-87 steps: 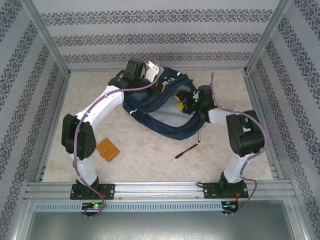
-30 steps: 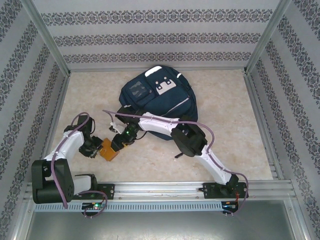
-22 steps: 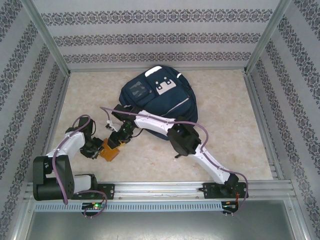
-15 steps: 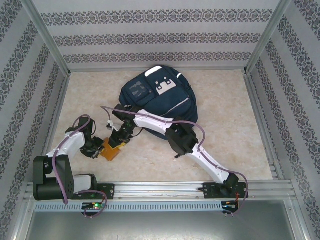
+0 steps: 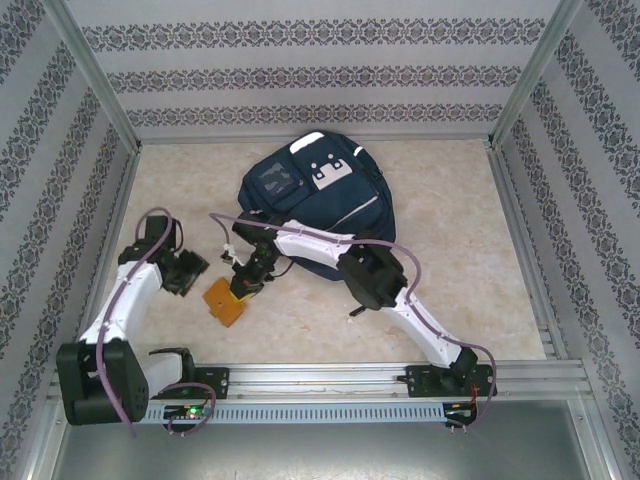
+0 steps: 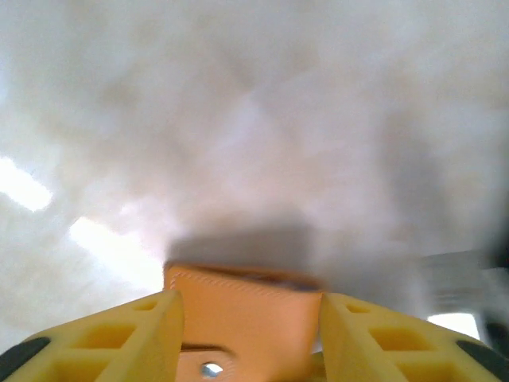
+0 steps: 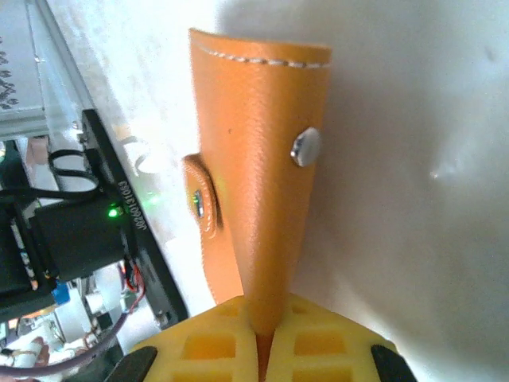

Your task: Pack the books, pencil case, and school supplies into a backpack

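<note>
Orange bklt (image 5: 222,303) outside bkpk (image 5: 320,200), R tool (image 5: 241,285)

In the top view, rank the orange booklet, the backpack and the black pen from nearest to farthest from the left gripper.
1. Orange booklet, just right of the left gripper, slightly nearer the front.
2. Backpack, farther back and right.
3. Black pen, far right, mostly hidden under the right arm.

right pincer (image 7: 265,333) clamped onto booklet (image 7: 262,159), left pincer (image 5: 187,272) withdrawn
</note>
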Controlling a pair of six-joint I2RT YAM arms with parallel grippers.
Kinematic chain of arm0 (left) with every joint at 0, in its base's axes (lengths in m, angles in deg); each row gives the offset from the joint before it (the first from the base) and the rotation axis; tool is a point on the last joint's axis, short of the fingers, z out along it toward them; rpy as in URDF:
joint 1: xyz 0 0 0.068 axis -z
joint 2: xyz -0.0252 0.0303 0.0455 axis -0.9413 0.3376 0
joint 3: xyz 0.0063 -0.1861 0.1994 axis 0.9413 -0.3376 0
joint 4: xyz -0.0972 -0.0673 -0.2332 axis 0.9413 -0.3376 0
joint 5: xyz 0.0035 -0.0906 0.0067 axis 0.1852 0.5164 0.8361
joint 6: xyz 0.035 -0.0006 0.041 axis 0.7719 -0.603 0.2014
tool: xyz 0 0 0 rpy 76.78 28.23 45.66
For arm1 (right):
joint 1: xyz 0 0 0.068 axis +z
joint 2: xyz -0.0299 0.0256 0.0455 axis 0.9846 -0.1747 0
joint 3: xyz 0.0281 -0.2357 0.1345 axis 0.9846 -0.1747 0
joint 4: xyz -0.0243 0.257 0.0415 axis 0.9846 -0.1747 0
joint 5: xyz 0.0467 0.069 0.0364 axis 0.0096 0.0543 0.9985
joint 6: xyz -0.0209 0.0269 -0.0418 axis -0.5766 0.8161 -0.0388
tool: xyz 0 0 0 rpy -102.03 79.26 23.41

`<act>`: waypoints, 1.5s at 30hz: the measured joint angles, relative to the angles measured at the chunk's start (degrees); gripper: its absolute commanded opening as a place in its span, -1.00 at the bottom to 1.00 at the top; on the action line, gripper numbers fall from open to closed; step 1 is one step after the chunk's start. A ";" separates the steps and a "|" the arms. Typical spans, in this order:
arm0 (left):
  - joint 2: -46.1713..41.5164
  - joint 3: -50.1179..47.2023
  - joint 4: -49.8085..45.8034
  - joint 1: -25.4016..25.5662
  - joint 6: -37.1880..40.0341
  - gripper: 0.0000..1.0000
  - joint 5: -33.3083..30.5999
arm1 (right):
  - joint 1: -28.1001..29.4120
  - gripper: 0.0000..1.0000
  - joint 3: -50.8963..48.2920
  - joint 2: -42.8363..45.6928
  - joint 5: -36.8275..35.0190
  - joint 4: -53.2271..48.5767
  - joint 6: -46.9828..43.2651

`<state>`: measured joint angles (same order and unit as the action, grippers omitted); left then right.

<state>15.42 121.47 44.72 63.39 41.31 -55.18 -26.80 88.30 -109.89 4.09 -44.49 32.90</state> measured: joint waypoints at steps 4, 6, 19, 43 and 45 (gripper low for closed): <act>-1.75 7.10 3.43 1.42 5.81 0.05 0.79 | -4.46 -1.00 -14.21 13.79 -1.90 7.28 4.94; -0.68 9.90 5.40 3.69 8.44 0.07 1.53 | -8.35 -1.00 -19.58 21.11 -3.45 10.38 6.86; 20.59 30.29 10.73 32.83 34.03 0.23 0.66 | -38.62 -1.00 -45.38 53.79 -14.34 19.71 11.52; 57.94 56.26 7.54 49.35 55.19 -0.28 -11.47 | -60.17 -1.00 -72.19 81.88 -25.94 21.31 16.76; 59.08 57.42 7.04 49.40 55.17 -0.74 -12.76 | -60.17 -1.00 -73.16 82.12 -25.86 21.88 17.53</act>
<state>74.50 178.89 51.76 112.79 96.48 -67.95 -86.97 15.15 -27.77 -21.77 -22.61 50.42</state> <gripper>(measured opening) 0.325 0.042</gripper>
